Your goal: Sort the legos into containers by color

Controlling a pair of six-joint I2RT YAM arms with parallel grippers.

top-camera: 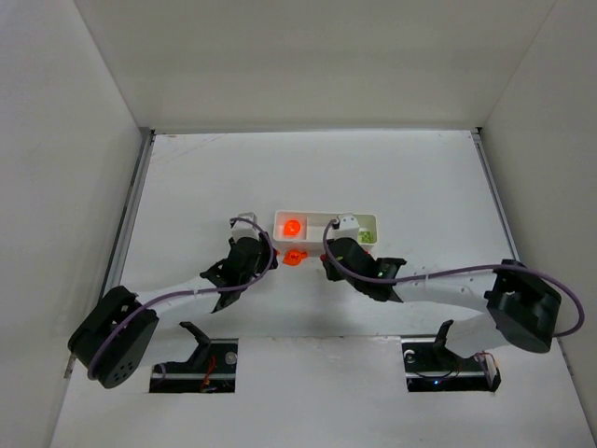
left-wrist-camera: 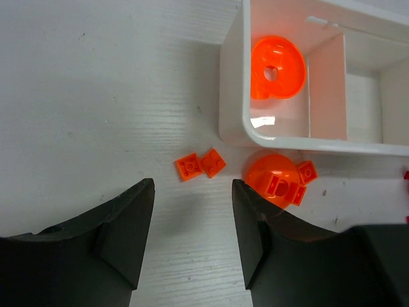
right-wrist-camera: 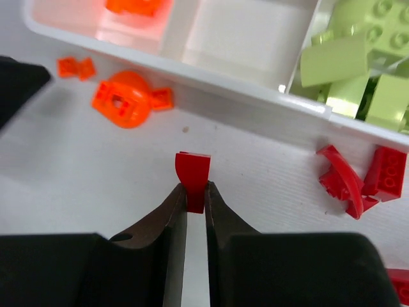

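Right gripper (right-wrist-camera: 195, 195) is clamped tight on a small red brick (right-wrist-camera: 192, 174), the piece pinched upright between the fingertips and poking out past them, just in front of the near wall of the white tray (right-wrist-camera: 246, 89). Over to the left gripper (left-wrist-camera: 193, 192): jaws apart, nothing between them, hanging over the table (top-camera: 420, 177) with two little orange plates (left-wrist-camera: 201, 165) lying side by side and touching, just beyond the tips. Next to those, an orange dome (left-wrist-camera: 271, 180) sits on the table right up by the tray's near wall, and another small orange plate (left-wrist-camera: 307, 172) rests against its edge. Inside the tray, the left compartment holds a second orange dome (left-wrist-camera: 276, 67), tipped up against the wall, while the right compartment carries a heap of pale green bricks (right-wrist-camera: 358, 64). Down by the tray's right end, a cluster of red pieces (right-wrist-camera: 358, 179) lies on the table, close to the wall but outside it.
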